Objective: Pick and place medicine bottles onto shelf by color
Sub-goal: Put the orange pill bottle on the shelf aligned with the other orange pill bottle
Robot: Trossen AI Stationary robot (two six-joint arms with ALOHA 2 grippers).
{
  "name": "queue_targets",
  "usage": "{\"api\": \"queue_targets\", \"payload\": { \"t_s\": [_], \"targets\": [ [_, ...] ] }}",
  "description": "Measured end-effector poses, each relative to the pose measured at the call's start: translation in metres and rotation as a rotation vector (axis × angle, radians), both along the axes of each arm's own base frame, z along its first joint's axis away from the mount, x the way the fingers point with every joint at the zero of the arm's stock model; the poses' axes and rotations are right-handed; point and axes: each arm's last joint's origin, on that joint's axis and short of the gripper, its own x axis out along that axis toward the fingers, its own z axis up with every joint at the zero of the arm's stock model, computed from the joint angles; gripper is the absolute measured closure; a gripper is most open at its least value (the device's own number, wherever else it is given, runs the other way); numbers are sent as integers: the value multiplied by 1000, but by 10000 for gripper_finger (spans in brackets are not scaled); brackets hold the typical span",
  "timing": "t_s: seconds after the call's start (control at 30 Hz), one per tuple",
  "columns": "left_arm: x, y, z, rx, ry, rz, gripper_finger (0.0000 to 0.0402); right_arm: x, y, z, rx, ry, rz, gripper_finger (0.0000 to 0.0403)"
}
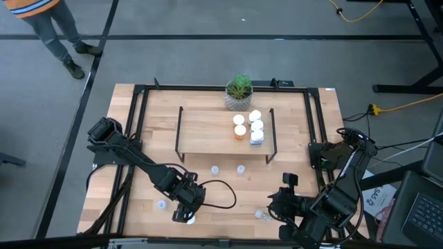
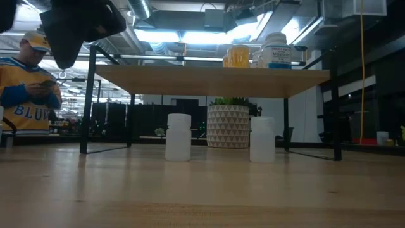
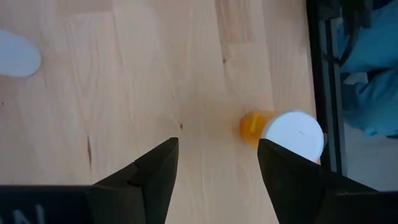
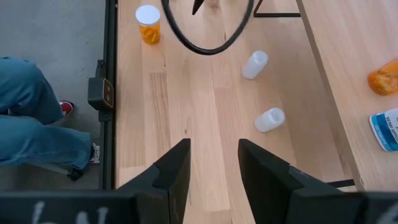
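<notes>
The light-wood shelf (image 1: 208, 131) stands mid-table and bears several white-capped bottles (image 1: 256, 126) and an orange one (image 1: 239, 132) on its right half. Two small pale bottles (image 1: 214, 169) (image 1: 241, 169) stand on the table in front of it, and they also show in the low view (image 2: 178, 136). My left gripper (image 3: 217, 155) is open and empty, pointing down near the front edge. An orange bottle with a white cap (image 3: 283, 134) stands just outside one finger. My right gripper (image 4: 214, 158) is open and empty, raised high at the front right.
A potted plant (image 1: 239, 90) stands behind the shelf. Another small pale bottle stands at the front left (image 1: 161, 204) and one lies on its side near my right gripper (image 1: 261, 215). A cable loops over the table (image 1: 225, 197). A person (image 2: 28, 82) stands beyond the table.
</notes>
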Motion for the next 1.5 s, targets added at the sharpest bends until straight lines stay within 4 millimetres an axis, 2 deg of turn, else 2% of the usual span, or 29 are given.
{"api": "queue_targets", "payload": {
  "t_s": [0.17, 0.3, 0.47, 0.63, 0.93, 1.17, 1.33, 1.5],
  "targets": [
    [-3, 1, 4, -126, 100, 26, 186, 0, 0, 0, 0, 0, 1, 266],
    [-9, -9, 19, -112, 107, 61, 189, 0, 0, 0, 1, 0, 1, 266],
    [-23, -35, 48, -40, -5, 72, 190, 0, 0, 0, 1, -1, 1, 266],
    [-38, -60, 62, -7, -121, 56, 190, 0, 0, 0, 4, -4, 1, 266],
    [-46, -68, 61, -4, -127, 36, 190, 1, 1, 1, 14, -11, 0, 266],
    [-41, -64, 60, -26, -125, 169, 177, 1, 1, 1, 17, -13, -1, 266],
    [-39, -68, 49, 2, -95, 162, 159, 1, 1, 1, 18, -14, -1, 266],
    [-30, -73, 28, 53, -58, 156, 151, 1, 1, 1, 18, -15, 0, 266]
  ]
}}
